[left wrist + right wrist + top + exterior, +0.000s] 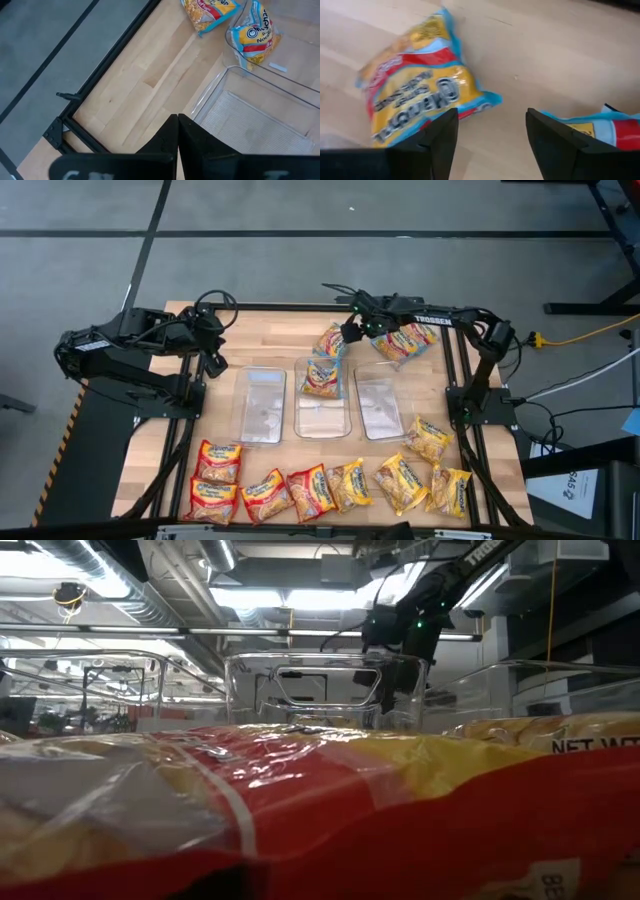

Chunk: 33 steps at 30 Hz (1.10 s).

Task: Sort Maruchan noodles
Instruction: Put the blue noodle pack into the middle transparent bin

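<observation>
The right gripper (352,330) hangs over the upper middle of the frame, fingers spread wide and holding nothing — right beside a blue-trimmed packet (331,340) on the bare wood, with more blue-trimmed packets (405,340) just to its right. My read: this is the blue sorting step, and the next move calls for dropping those open fingers around that nearest packet and carrying it to the middle tub (322,395).

The left gripper (177,131) waits at the upper left of the table, fingers pressed together on nothing.

Containers now — three clear tubs in a row at centre. The middle one holds one blue-trimmed packet (322,378) at its top end; the left tub (260,405) and right tub (379,408) look empty. Along the bottom edge, red packets (218,462) lie left, yellow packets (430,442) right, all unsorted.
</observation>
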Motion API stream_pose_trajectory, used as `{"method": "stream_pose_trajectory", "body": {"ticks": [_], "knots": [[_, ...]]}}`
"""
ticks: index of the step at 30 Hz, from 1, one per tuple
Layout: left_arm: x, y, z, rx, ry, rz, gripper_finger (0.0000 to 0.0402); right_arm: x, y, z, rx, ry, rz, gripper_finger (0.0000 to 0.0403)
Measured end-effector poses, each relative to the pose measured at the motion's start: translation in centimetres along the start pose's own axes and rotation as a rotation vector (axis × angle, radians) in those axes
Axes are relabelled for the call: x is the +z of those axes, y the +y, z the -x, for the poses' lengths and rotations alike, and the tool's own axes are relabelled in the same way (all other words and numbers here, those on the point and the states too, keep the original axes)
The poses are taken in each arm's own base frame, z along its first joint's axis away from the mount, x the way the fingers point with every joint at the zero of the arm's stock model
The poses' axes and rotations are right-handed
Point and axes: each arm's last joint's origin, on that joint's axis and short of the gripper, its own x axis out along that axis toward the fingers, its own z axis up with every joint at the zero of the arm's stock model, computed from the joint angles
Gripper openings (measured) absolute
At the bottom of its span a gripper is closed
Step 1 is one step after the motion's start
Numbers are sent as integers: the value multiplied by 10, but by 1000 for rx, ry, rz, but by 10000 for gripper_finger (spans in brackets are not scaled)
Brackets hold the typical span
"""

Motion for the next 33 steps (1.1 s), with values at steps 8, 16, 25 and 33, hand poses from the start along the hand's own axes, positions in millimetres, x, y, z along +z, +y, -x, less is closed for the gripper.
{"method": "stream_pose_trajectory", "body": {"ticks": [8,16,25,33], "knots": [[0,0,0,0,0,0,0,3,3,-25,81,49,-56,230],[0,0,0,0,0,0,0,3,5,-37,108,66,-62,227],[0,0,0,0,0,-3,0,4,8,-43,145,74,-81,140],[0,0,0,0,0,-3,0,6,10,-43,170,50,-54,19]]}}
